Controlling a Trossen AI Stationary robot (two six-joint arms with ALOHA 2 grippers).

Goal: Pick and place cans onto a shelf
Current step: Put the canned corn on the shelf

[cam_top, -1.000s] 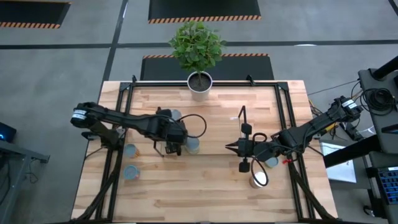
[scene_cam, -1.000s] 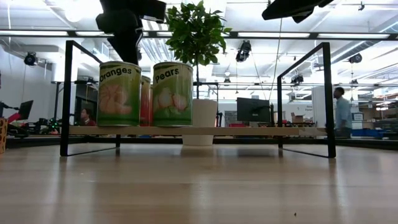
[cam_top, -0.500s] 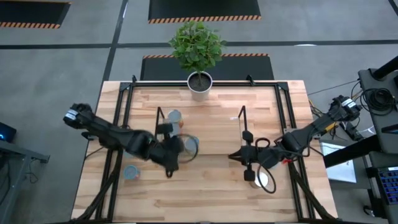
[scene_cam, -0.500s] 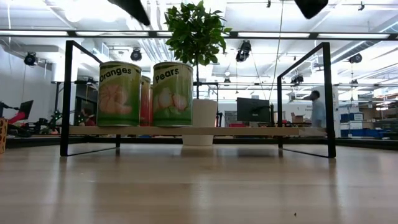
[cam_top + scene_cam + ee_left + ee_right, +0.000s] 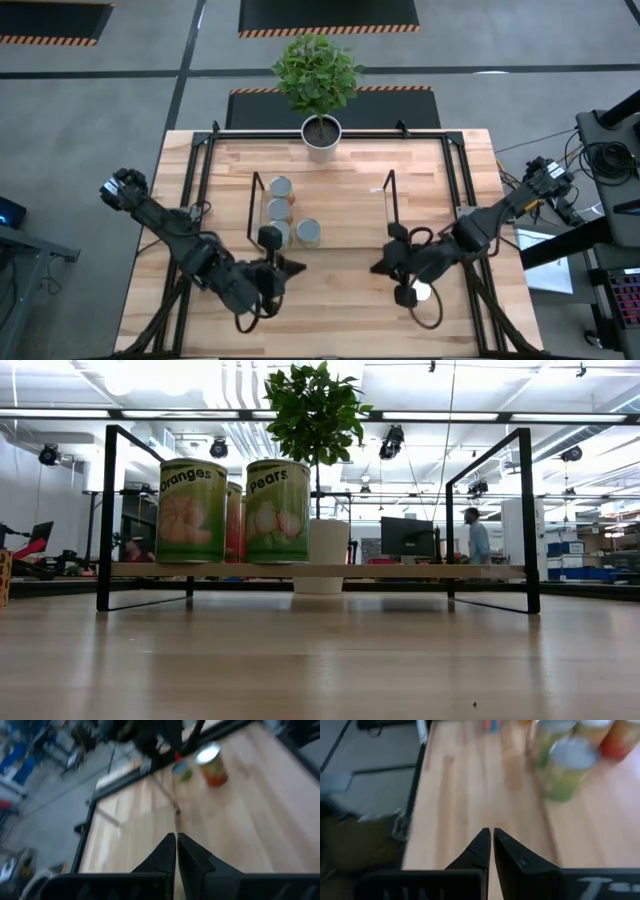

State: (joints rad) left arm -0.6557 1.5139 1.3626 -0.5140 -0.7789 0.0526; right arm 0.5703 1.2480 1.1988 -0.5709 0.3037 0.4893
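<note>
Across the worktop (image 5: 330, 320) we see cans (image 5: 281, 187) on the shelf (image 5: 340, 215); left tool (image 5: 294, 267) and right tool (image 5: 376, 268) are both closed, empty.

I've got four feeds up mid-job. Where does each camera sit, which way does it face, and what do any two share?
High: overhead, straight down; both arms, left gripper, right gripper, shelf.
Low: table height, level across; shelf with cans; no arm.
Left wrist: past its shut gripper toward a can.
Right wrist: past its shut gripper toward the cans.
High and low share the shelf and plant pot.
</note>
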